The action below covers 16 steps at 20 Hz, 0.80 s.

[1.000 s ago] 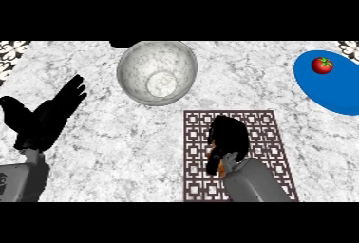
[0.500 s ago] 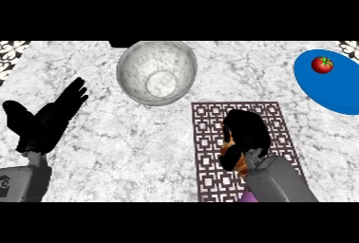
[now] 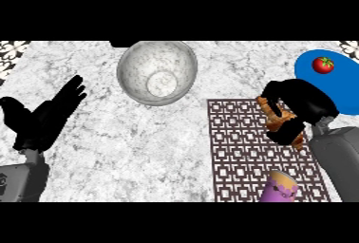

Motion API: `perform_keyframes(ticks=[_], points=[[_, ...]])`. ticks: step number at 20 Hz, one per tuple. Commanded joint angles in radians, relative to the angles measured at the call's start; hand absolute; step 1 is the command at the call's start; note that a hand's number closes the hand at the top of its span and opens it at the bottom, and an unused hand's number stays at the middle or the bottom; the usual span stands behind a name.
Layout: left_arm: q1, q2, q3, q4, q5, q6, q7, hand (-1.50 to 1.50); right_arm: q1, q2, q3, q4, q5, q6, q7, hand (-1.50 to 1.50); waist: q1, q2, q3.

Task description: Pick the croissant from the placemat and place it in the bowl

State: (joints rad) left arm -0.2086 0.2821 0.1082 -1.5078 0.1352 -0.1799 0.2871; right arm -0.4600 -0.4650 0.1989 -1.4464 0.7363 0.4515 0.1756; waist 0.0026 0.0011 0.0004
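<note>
The golden-brown croissant (image 3: 279,118) is over the right part of the dark patterned placemat (image 3: 242,152), and my right hand (image 3: 298,102) is curled round it, hiding much of it. The speckled grey bowl (image 3: 156,71) stands at the upper middle of the marble counter, to the left of the placemat and apart from the hand. My left hand (image 3: 43,116) rests open at the left edge, fingers pointing up and to the right.
A blue plate (image 3: 338,90) with a red tomato (image 3: 322,65) lies at the upper right, close behind my right hand. A purple patterned cup (image 3: 279,188) stands on the placemat's lower end, near my right forearm.
My right hand has moved right and up across the placemat and closed round the croissant. The purple cup, hidden before, now shows. The left hand has stayed put.
</note>
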Motion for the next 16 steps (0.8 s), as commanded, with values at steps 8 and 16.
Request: perform_keyframes(ticks=[8, 16], points=[[0.03, -0.024, 0.001, -0.032, -0.005, 0.0, 0.009, 0.0, -0.093, -0.111, -0.178, -0.323, -0.138, 0.263, 0.052, 1.5, -0.005, -0.004, -0.001], [0.021, -0.026, 0.002, -0.04, -0.027, 0.003, 0.007, 0.0, -0.305, 0.005, -0.216, -0.449, -0.266, 0.453, 0.323, 1.5, -0.002, -0.004, -0.001]])
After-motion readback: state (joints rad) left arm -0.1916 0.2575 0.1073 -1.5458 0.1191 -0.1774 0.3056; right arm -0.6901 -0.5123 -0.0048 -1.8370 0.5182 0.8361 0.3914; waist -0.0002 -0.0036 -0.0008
